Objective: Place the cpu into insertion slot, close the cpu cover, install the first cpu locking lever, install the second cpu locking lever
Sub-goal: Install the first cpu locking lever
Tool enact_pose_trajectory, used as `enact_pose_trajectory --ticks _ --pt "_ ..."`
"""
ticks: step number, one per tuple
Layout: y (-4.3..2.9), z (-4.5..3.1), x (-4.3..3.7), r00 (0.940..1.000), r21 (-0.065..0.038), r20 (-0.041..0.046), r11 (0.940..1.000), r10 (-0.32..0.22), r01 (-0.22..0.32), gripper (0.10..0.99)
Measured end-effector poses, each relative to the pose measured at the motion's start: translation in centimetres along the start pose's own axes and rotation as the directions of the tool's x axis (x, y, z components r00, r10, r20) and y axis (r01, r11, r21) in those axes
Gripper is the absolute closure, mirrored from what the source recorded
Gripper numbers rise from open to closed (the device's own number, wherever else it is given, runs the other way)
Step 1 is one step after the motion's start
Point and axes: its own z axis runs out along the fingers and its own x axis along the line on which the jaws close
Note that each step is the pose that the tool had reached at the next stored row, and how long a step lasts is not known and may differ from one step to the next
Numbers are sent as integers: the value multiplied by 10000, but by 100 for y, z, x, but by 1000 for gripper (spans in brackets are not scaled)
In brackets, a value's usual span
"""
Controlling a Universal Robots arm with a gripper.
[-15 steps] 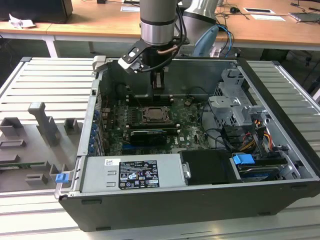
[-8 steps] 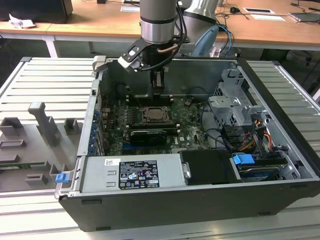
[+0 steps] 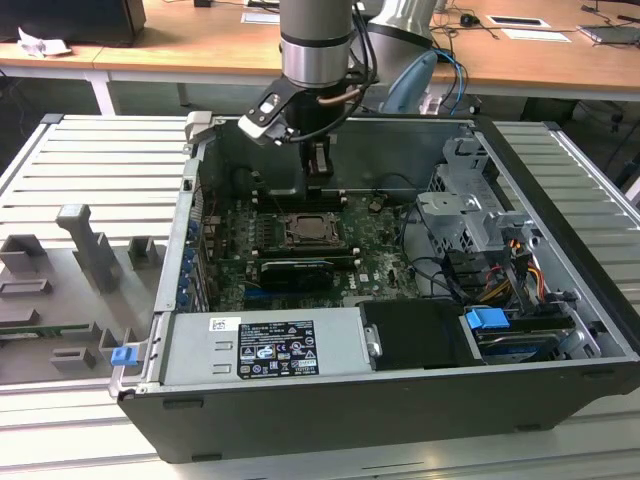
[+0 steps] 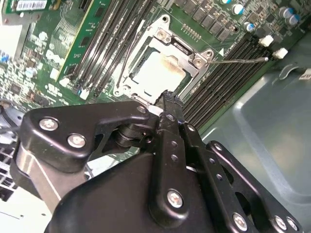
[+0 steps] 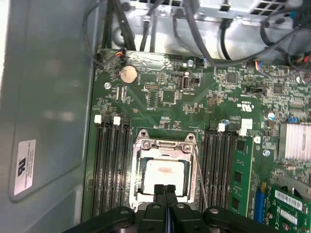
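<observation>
Exterior view's left: grey fixture blocks (image 3: 85, 245) are sitting on the ribbed tabletop (image 3: 90, 150), not in play. Next over is the open computer case (image 3: 400, 400), lying on its side with the green motherboard (image 3: 375, 235) facing up.

Mid-case, I'm hanging my pincer (image 3: 316, 180) just above the far edge of the insertion slot (image 3: 304, 232). In both wrist views my pincer (image 5: 165, 190) (image 4: 167, 97) is showing its fingers pressed together, pinching nothing, with the tips poised right at the socket's edge.

The cpu (image 5: 165, 172) (image 4: 158, 73) is sitting flat in the slot, its silver top showing through the cut-out. The cpu cover (image 5: 165, 144) is lying down over it, framing the chip. So I'm judging steps one and two done.

Levers: one locking lever (image 4: 238, 60) (image 5: 200, 179) is angling out from the socket across the memory slots (image 5: 218, 170). It's looking unlatched to me. The second lever (image 4: 127, 56) is running along the opposite side of the frame, and I can't tell if it's hooked. I'm judging lever work as what's left.

Exterior view's right: the drive cage (image 3: 465, 210) and cable bundle are sitting well apart from my pincer.
</observation>
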Motion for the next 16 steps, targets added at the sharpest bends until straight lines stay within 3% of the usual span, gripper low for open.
enact_pose_trajectory --ticks 6,9,11,12,16 --pt "-2 9 0 9985 8 -27 9985 -551 551 980" --pt "-2 14 1 9927 -7 -56 9927 -1203 1203 980" --pt "-2 16 1 9827 -30 -81 9828 -1849 1849 980" --pt "-2 18 1 9735 -47 -96 9735 -2285 2285 980" --pt "-2 21 1 9514 -80 -124 9515 -3077 3076 980"
